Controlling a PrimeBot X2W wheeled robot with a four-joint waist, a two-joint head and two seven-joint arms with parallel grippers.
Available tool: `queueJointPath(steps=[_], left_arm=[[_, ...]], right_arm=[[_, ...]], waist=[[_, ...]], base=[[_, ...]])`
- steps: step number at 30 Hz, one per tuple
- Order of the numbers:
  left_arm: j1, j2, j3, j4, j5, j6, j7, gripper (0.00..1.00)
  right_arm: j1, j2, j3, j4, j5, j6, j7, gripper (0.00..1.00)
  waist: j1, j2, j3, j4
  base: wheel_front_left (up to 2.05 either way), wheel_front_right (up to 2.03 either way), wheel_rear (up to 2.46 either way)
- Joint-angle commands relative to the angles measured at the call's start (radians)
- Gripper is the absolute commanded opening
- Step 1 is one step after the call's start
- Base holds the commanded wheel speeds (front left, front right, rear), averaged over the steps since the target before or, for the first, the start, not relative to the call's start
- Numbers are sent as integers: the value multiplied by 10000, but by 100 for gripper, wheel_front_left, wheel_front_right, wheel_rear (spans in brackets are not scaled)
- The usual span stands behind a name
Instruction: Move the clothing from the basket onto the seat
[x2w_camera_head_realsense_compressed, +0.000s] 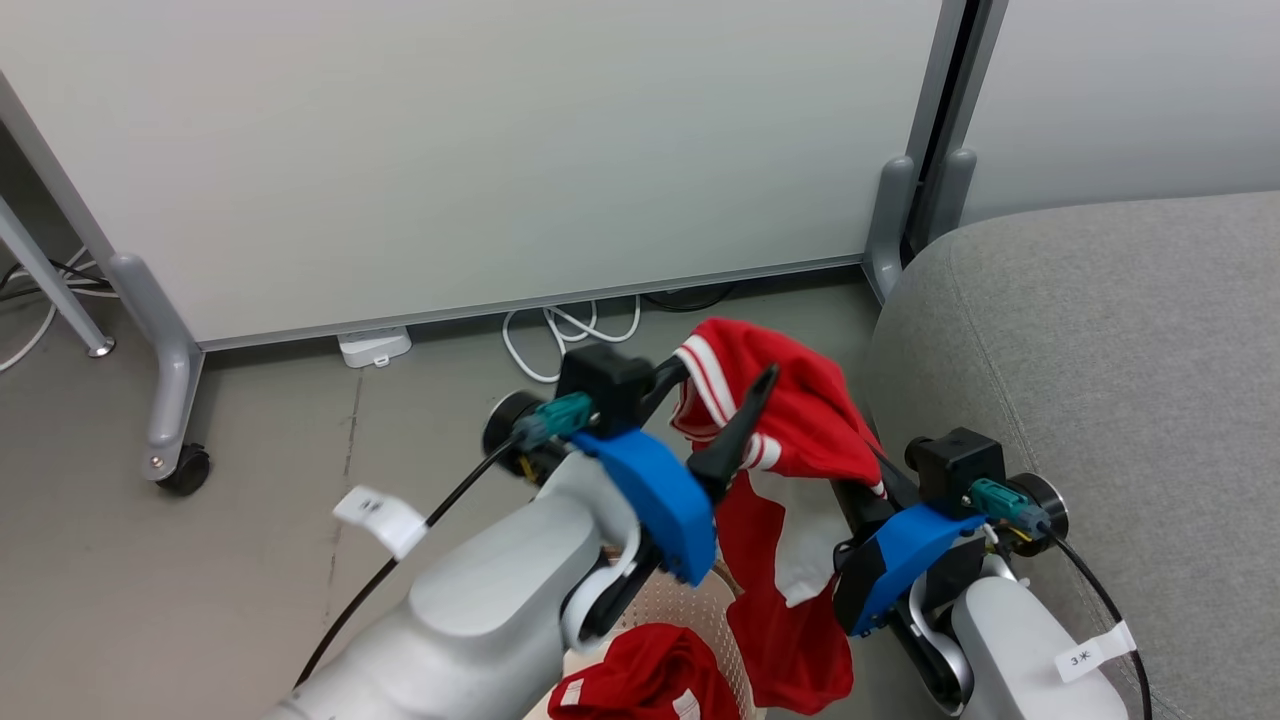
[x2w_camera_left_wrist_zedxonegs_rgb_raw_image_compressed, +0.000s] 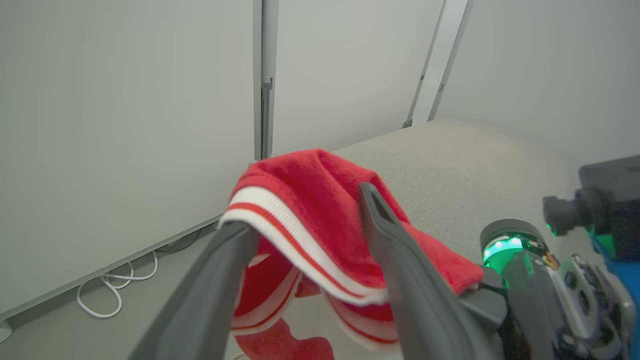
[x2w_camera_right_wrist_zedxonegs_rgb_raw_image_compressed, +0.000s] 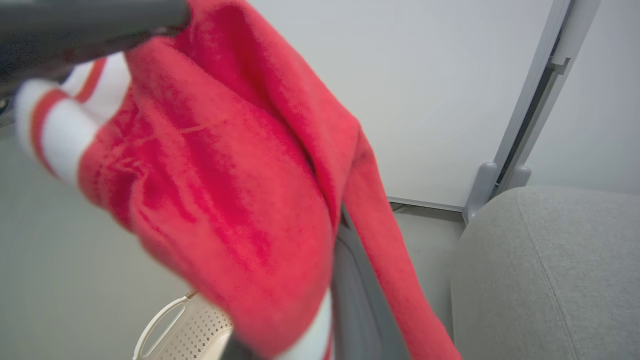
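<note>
One garment (x2w_camera_head_realsense_compressed: 800, 410) hangs from the closed fingers of the right gripper, just left of the seat (x2w_camera_head_realsense_compressed: 1100, 380). Below it is the basket (x2w_camera_head_realsense_compressed: 690, 600), and a second garment (x2w_camera_head_realsense_compressed: 640, 675) lies in it. Behind them stands a partition (x2w_camera_head_realsense_compressed: 450, 150), with cables (x2w_camera_head_realsense_compressed: 560, 335) on the floor (x2w_camera_head_realsense_compressed: 250, 480) at its foot.

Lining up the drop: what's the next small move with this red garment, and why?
Probably carry the red garment rightward over the seat: it hangs lifted, held in the right gripper's closed fingers, beside the seat rather than above it.
</note>
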Motion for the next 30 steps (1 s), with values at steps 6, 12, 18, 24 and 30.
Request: queueJointPath(steps=[6, 12, 18, 24, 30], left_arm=[[1423, 699, 987, -1051, 906, 82, -70, 100], [3226, 1431, 2607, -2617, 2572, 333, -75, 100], [5148, 1849, 4738, -4088, 4518, 271, -76, 100], [6878, 1593, 7043, -4982, 5714, 106, -77, 100], [8123, 1182, 8599, -5389, 6761, -251, -77, 100]], right_arm=[[-126, -29, -301, -104, -9, 3, -157, 0], [-163, -27, -600, -205, -99, 3, -245, 0], [-66, -27, -635, -553, -8, 3, -219, 0], [136, -29, -376, -1011, 162, 3, -99, 0], [288, -27, -133, -1348, 241, 3, 48, 0]], waist=[[-1, 0, 27, -69], [-1, 0, 35, -261], [-1, 0, 88, -703], [-1, 0, 146, -1486], [-1, 0, 281, -2502]], base=[[0, 0, 0], [0, 0, 0], [0, 0, 0], [0, 0, 0], [0, 0, 0]])
